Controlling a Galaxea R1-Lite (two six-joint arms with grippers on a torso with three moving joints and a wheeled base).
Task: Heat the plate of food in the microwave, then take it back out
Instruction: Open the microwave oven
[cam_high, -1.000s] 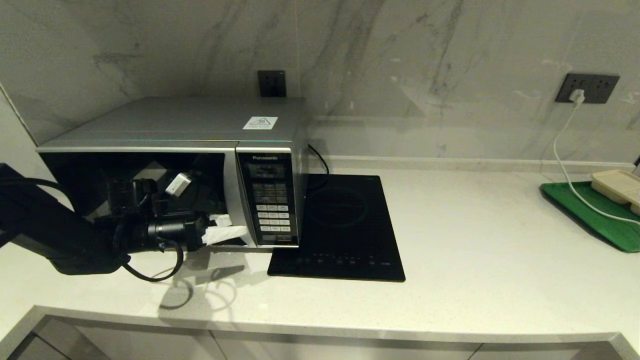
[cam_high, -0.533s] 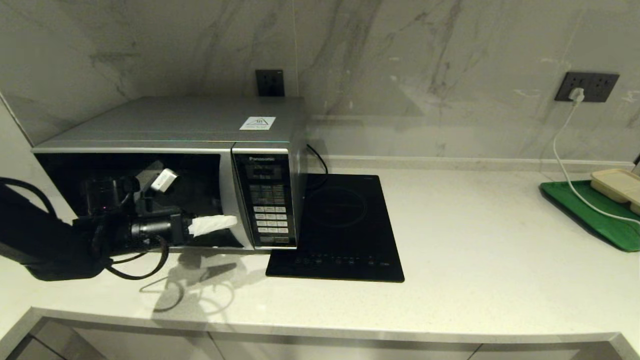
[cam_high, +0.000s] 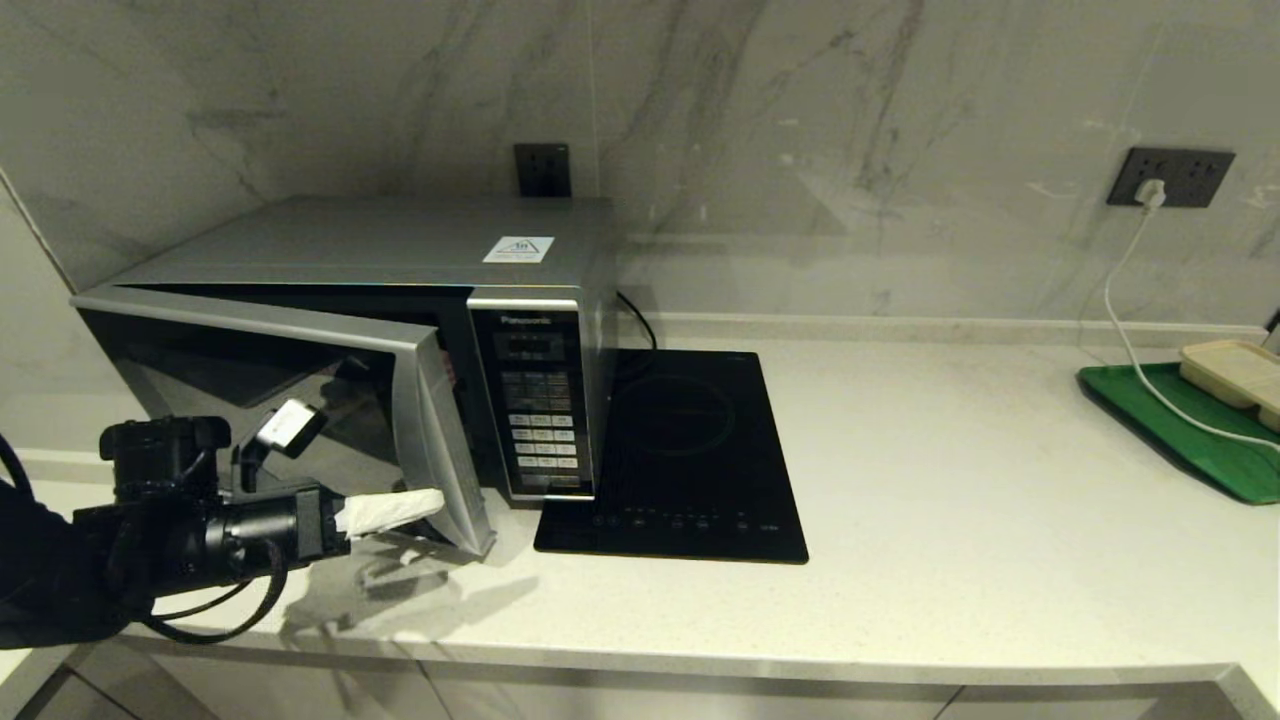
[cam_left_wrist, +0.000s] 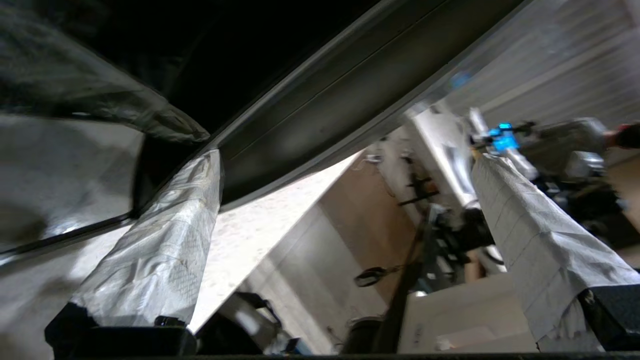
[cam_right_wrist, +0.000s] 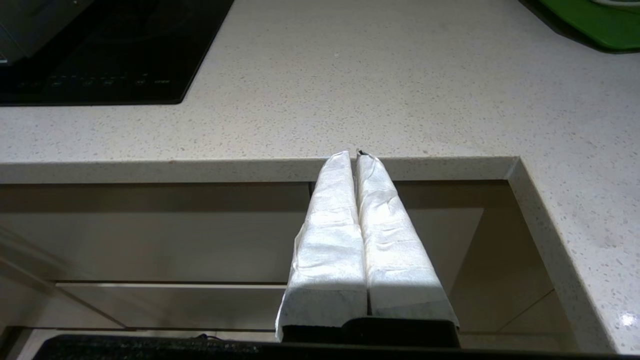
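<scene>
Since the earlier frame the microwave door swings partly ajar at the countertop's left end, left gripper spread wide at its free edge, best drawn outward smoothly; right gripper idles clenched; plate unseen.

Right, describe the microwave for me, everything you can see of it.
The microwave is a silver-grey Panasonic box at the counter's left end against the marble wall, beside the black cooktop. A white triangle sticker sits on its top, and a black keypad panel fills its right front. Its dark glass door, hinged at the left, stands partly open. The left gripper, fingers spread, reaches the door's free edge.
</scene>
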